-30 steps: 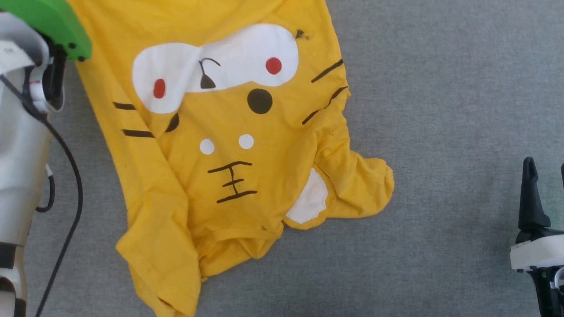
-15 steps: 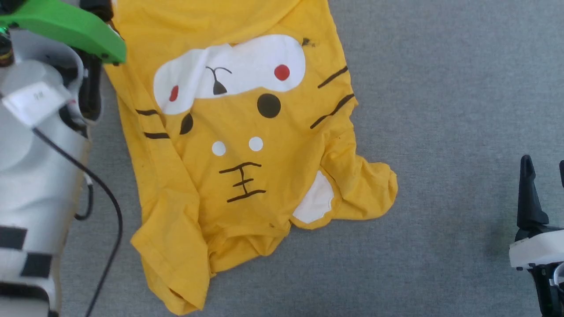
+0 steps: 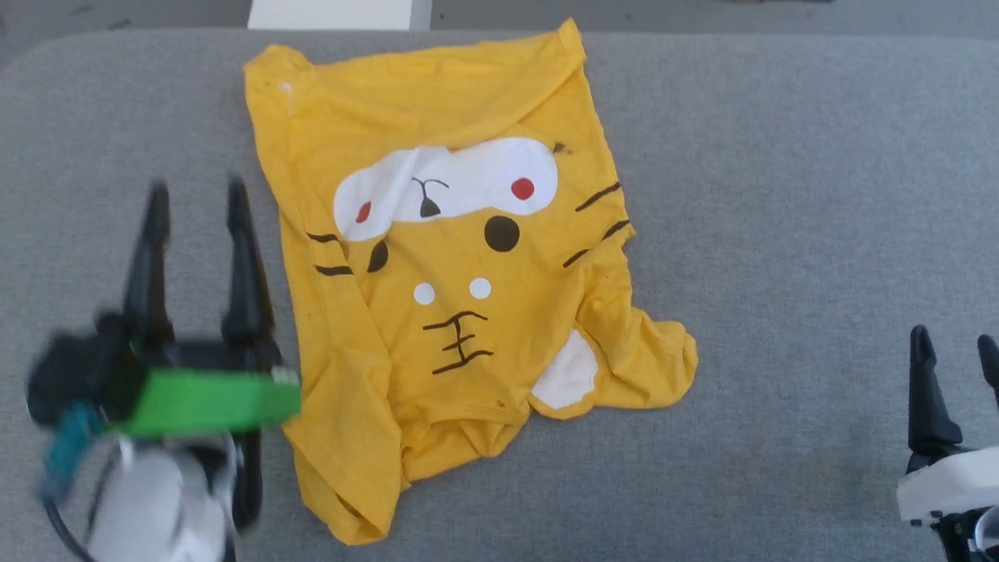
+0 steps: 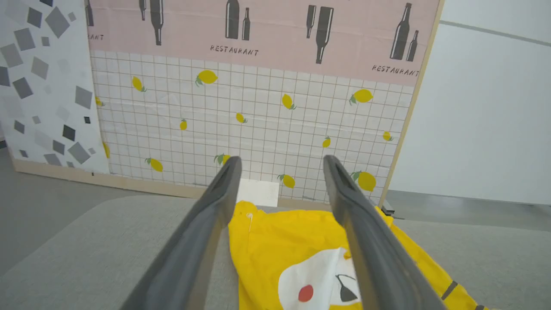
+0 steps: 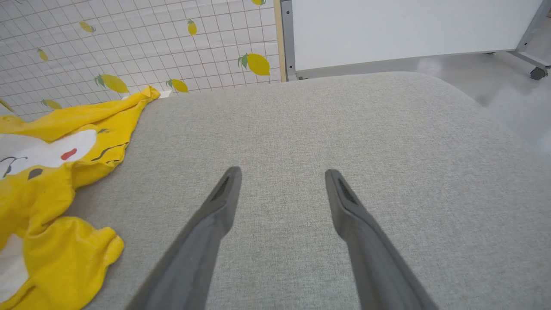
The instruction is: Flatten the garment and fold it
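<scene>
left gripper (image 3: pixel 195 195): seen motion-blurred at near left, fingers spread wide apart, pointed toward far side | left wrist: green housing (image 3: pixel 207 402) seen just behind the fingers, white forearm (image 3: pixel 156 507) nearer | right gripper (image 3: pixel 954 343): seen at near right edge, fingers spread apart, pointed far

The word "RESTAURANT" is read twice in black capitals on the pink paper wall band with black bottle silhouettes (image 4: pixel 275 30); a cut-off "ANT" is noted at its left end.
</scene>
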Controlling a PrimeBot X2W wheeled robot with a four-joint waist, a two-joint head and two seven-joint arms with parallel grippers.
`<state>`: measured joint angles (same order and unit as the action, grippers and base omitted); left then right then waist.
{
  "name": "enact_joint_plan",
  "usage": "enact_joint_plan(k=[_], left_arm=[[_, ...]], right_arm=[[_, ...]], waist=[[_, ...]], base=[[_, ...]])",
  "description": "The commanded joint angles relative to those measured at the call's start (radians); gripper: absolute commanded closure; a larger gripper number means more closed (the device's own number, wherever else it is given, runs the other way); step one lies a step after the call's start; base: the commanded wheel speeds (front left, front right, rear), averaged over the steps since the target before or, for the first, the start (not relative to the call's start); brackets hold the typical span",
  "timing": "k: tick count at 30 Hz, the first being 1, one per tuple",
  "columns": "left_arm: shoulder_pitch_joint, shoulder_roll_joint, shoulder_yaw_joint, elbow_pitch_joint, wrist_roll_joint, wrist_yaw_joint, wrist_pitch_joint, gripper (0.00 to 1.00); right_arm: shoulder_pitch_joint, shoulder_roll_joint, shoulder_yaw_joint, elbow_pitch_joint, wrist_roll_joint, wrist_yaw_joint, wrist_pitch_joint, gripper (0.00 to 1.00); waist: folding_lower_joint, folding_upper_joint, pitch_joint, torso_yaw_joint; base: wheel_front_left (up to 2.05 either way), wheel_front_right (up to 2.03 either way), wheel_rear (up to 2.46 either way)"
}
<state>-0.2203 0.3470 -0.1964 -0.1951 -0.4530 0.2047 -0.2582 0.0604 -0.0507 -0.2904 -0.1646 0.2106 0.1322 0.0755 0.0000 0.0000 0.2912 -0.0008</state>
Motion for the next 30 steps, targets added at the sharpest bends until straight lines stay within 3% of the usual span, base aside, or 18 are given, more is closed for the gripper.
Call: enact_joint_plan(k=[1,6,13,20,24,30], left_arm=[[0.073,-0.019,0.008,-0.022,0.033,0.010,-0.003,0.00],[0.278,-0.089,0.011,-0.050,0.086,0.005,-0.003,0.00],[0.319,-0.161,0.031,-0.026,0.104,-0.051,-0.003,0.00],[0.278,-0.217,0.058,-0.003,0.117,-0.116,-0.004,0.00],[0.260,-0.246,0.074,0.010,0.125,-0.146,-0.004,0.00],[0.239,-0.275,0.087,0.035,0.140,-0.185,-0.004,0.00]], right_arm=[[0.017,0.000,0.006,-0.001,0.003,-0.002,0.003,0.00],[0.055,0.000,0.021,0.009,0.016,-0.002,0.004,0.00],[0.053,0.000,0.092,-0.016,-0.019,-0.002,0.052,0.00],[-0.034,-0.004,0.255,-0.045,-0.107,-0.002,0.310,0.00],[-0.083,-0.032,0.298,-0.027,-0.127,-0.002,0.454,0.00],[-0.122,-0.068,0.307,0.046,-0.167,-0.002,0.553,0.00]], waist=[[0.0000,0.0000,-0.050,0.011],[0.0000,0.0000,-0.087,0.028],[0.0000,0.0000,-0.102,0.073],[0.0000,0.0000,-0.059,0.121],[0.0000,0.0000,-0.018,0.152],[0.0000,0.0000,0.014,0.196]], base=[[0.00,0.00,0.00],[0.00,0.00,0.00],[0.00,0.00,0.00],[0.00,0.00,0.00],[0.00,0.00,0.00],[0.00,0.00,0.00]])
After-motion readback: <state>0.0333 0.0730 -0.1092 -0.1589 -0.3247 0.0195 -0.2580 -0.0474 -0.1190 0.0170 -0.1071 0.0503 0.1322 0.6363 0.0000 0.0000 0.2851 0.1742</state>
